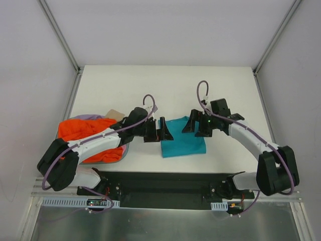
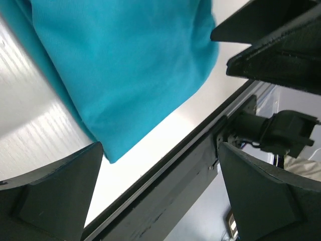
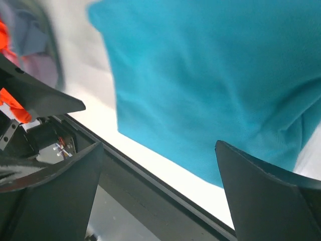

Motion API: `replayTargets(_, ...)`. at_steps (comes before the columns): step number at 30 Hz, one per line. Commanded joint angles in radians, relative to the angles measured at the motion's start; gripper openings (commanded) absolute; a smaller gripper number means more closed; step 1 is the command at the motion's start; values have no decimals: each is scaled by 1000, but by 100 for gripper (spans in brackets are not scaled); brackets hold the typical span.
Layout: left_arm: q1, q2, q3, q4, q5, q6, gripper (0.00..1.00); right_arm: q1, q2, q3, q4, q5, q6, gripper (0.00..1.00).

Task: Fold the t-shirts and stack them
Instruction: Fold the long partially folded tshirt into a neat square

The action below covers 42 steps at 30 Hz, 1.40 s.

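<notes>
White bench [image 1: 225, 90]: teal t-shirt [image 1: 183, 141], seemingly folded, between left hand [image 1: 165, 129] and right hand [image 1: 189, 124], both spread wide, holding nothing. Best: pinch opposite edges together, keeping fold square.

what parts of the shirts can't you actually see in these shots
- lavender t-shirt: top view, only a sliver shows; the orange t-shirt covers the rest.
- orange t-shirt: top view, the left arm crosses it, so its fold cannot be judged.
- teal t-shirt: top view, left gripper and right gripper hide its far corners; both wrist views cut it off at frame edges.
</notes>
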Motion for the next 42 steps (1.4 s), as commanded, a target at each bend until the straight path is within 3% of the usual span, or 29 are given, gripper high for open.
replayTargets(1,4,-44,75,-15,-89,47,99,7,-127,77,-56,109,-29,97)
replayTargets(5,6,67,192,-15,-83,74,99,-2,-105,124,-26,147,-1,97)
replayTargets(15,55,379,408,-15,-24,70,99,-48,142,207,36,124,23,97)
replayTargets(29,146,582,447,-15,5,47,99,-84,504,338,67,114,49,98)
replayTargets(37,153,496,461,-49,-26,86,99,-84,381,413,-31,141,-3,98)
replayTargets(42,153,263,438,-98,-130,134,99,-77,152,422,-117,250,-63,97)
